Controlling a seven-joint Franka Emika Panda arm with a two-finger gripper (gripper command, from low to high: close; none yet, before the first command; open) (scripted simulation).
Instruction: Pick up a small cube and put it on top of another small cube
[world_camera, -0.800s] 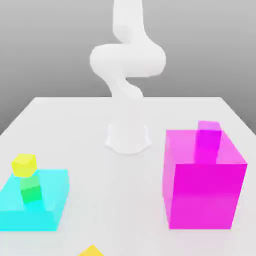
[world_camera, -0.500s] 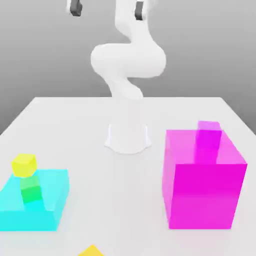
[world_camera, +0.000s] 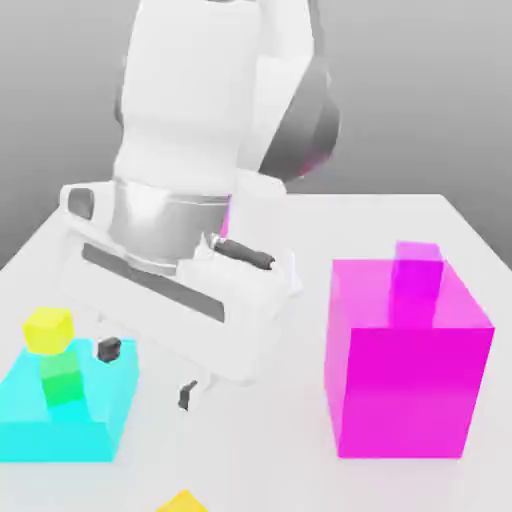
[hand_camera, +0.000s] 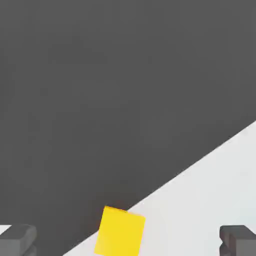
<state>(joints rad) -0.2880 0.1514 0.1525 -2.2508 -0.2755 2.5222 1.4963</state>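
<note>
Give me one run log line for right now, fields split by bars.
jaws: open, empty | golden-yellow cube: on table, ungrasped | green cube: on cyan block

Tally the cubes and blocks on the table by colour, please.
Golden-yellow: 1, small cube
Lemon-yellow: 1, small cube
Green: 1, small cube
Cyan: 1, flat block
Magenta: 1, big block
Purple: 1, small cube
Total: 6

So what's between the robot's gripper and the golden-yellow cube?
In the exterior view, just bare white tabletop between the gripper and golden-yellow cube.
</note>
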